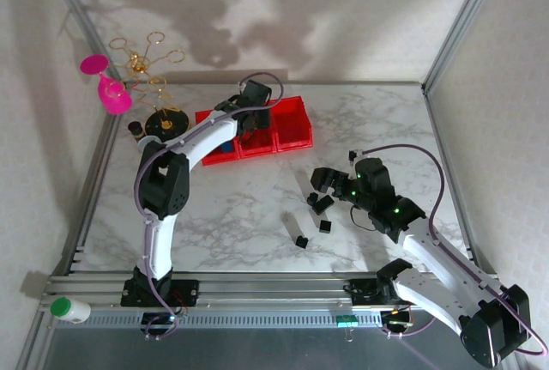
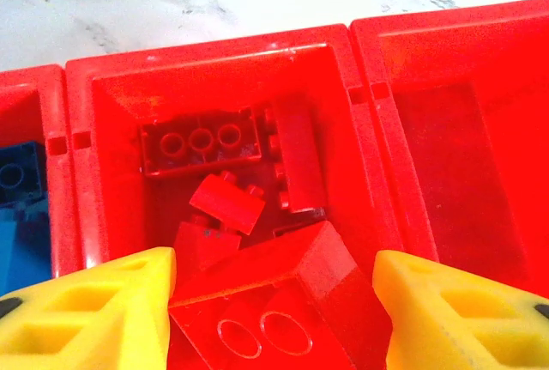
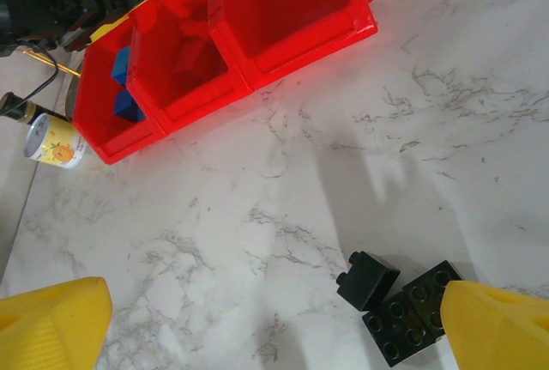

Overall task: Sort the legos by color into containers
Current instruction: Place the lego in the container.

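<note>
A red brick (image 2: 257, 318) released over the middle bin (image 2: 214, 48)
The red brick is being released by the left gripper (image 2: 273, 297) above other red bricks (image 2: 202, 140); the right gripper's (image 3: 274, 318) jaws are spread wide over black bricks (image 3: 403, 314) on the table (image 3: 257, 215).

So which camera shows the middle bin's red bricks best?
Left wrist: it looks straight into the middle bin, red bricks distinct. From the top, the left arm partly covers that bin; from the right wrist, they are dim lumps.
</note>
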